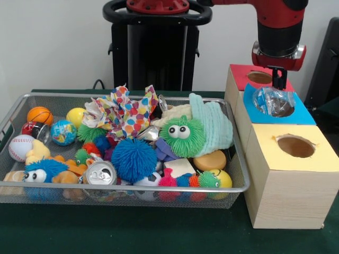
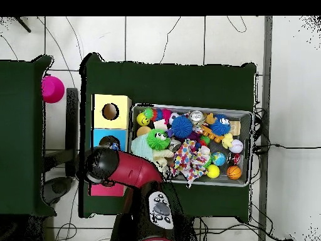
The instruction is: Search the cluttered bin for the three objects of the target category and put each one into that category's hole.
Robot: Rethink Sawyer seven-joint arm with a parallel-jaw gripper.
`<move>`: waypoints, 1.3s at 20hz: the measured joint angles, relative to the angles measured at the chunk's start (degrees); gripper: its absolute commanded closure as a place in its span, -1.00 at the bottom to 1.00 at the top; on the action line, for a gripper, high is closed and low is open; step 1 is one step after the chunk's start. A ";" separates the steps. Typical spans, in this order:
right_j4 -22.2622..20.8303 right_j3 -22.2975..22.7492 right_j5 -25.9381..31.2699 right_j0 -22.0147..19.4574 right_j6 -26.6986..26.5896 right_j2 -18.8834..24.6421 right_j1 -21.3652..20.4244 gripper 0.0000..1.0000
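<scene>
crumpled clear plastic bottle [image 1: 273,100] resting in the blue box's hole [image 1: 276,107], gripper [image 1: 277,80] right above it, jaws closed. wire bin [image 1: 235,187] of toys sitting left of the boxes.

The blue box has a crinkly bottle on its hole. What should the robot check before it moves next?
1. Crumpled plastic bottle over the blue box hole: ok.
2. Bottle fully dropped in: not ok, it sticks out.
3. End effector above the bottle: ok.
4. End effector let go: cannot tell.
5. Yellow box hole clear: ok.
6. Wire bin holds more like it: silver can visible, ok.
</scene>
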 measured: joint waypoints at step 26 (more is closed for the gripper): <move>-0.72 1.76 -0.12 -4.72 0.00 4.42 -0.22 1.00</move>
